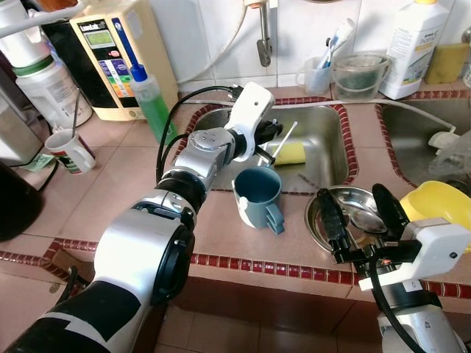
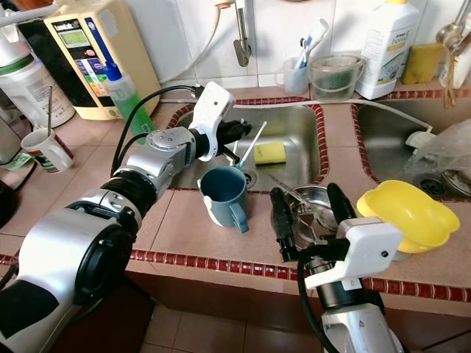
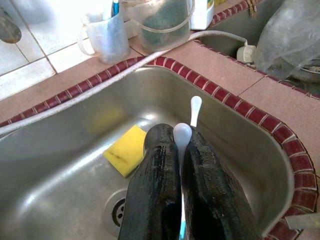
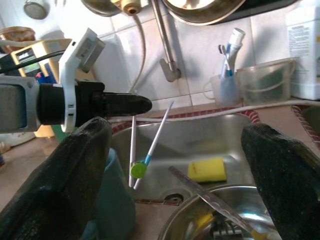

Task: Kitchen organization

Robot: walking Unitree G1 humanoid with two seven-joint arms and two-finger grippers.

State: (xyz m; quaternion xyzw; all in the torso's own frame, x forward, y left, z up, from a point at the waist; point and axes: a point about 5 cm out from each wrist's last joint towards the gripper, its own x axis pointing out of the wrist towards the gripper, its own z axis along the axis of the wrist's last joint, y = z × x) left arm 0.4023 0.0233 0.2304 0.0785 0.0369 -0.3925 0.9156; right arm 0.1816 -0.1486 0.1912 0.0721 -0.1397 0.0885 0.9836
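Note:
My left gripper (image 1: 272, 140) reaches over the steel sink (image 1: 327, 147) and is shut on two thin white utensils (image 2: 254, 140). One of them ends in a green round head (image 4: 138, 169). They hang over the sink, just behind a blue mug (image 1: 257, 195) standing on the tiled counter. A yellow sponge (image 1: 291, 153) lies in the sink. Near the counter's front edge my right gripper (image 1: 360, 213) is open over a steel bowl (image 1: 324, 228) with a metal spoon (image 4: 200, 186) in it. A yellow bowl (image 1: 438, 202) sits beside it on the right.
Behind the sink stand a tap (image 1: 263, 37), a cup of toothbrushes (image 1: 320, 70), a clear jug (image 1: 360, 73) and a white bottle (image 1: 412, 44). To the left are a green bottle (image 1: 154, 103), a water machine (image 1: 118, 51) and a white mug (image 1: 70, 151). A second sink (image 1: 419, 140) lies right.

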